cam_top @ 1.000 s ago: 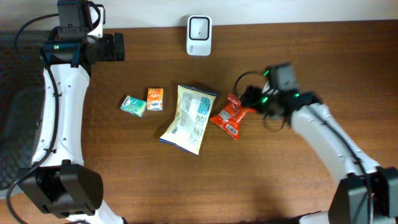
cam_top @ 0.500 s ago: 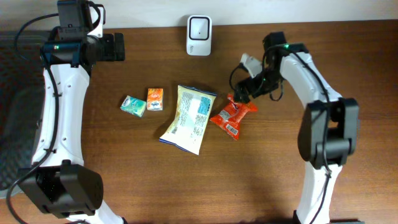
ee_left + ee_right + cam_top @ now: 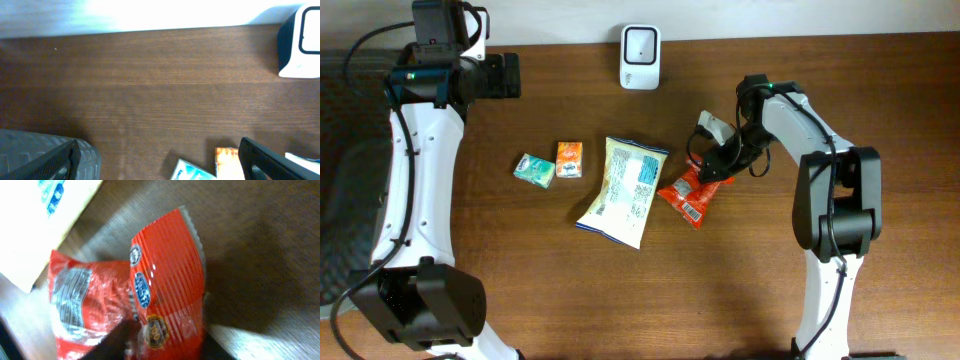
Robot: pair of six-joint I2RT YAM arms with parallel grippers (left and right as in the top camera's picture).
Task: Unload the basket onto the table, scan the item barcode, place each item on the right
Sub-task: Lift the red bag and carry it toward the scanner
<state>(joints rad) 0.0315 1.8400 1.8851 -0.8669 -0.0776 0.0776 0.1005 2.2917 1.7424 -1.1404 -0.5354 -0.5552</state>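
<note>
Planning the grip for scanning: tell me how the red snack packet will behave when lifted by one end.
Likely floppy: the red packet is crinkled film with a crimped end, so it should droop from one edge. Probably light: it lies fairly flat on the table. Its glossy surface may slip.

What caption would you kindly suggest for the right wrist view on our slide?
Close-up of a crinkled red plastic snack packet lying on the brown wooden table.
</note>
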